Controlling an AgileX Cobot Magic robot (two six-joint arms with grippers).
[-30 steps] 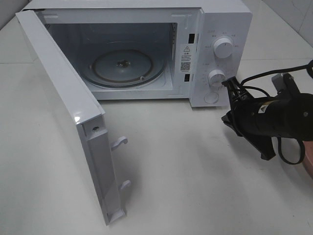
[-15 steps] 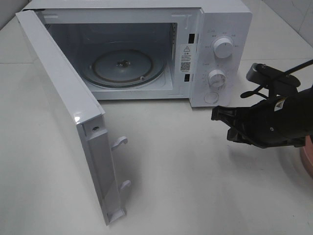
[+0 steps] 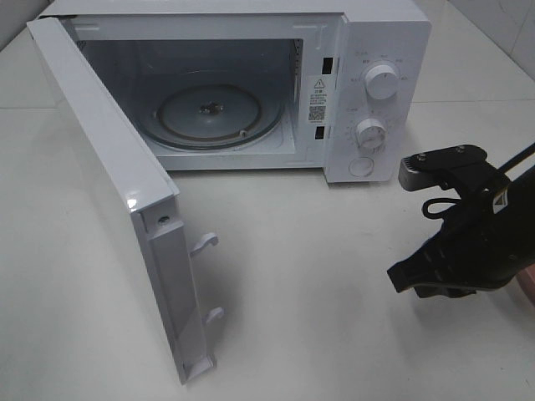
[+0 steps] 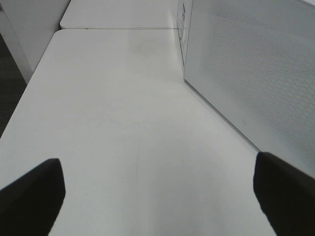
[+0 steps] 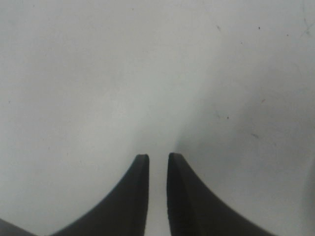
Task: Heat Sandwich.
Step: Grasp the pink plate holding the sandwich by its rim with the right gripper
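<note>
The sandwich is out of view in every frame. The white microwave point(image 3: 380, 42) stands at the back with its door point(image 3: 109, 192) swung wide open toward the front left. Its glass turntable point(image 3: 209, 114) is bare. My right gripper point(image 3: 399, 277) hovers low over the table, in front of and to the right of the control panel, pointing left. In the right wrist view its fingertips point(image 5: 157, 156) stand a narrow gap apart over bare table, holding nothing. My left gripper point(image 4: 157, 196) is wide open over the table beside the microwave's perforated side wall point(image 4: 256, 73).
Two dials point(image 3: 382, 83) and a button sit on the microwave's right panel. The open door's latch hooks point(image 3: 203, 243) stick out toward the middle of the table. The table's left edge point(image 4: 29, 83) shows in the left wrist view.
My right arm has swung away from the microwave's button, down and toward the front right. Its fingers have parted slightly. The left gripper stays wide open.
</note>
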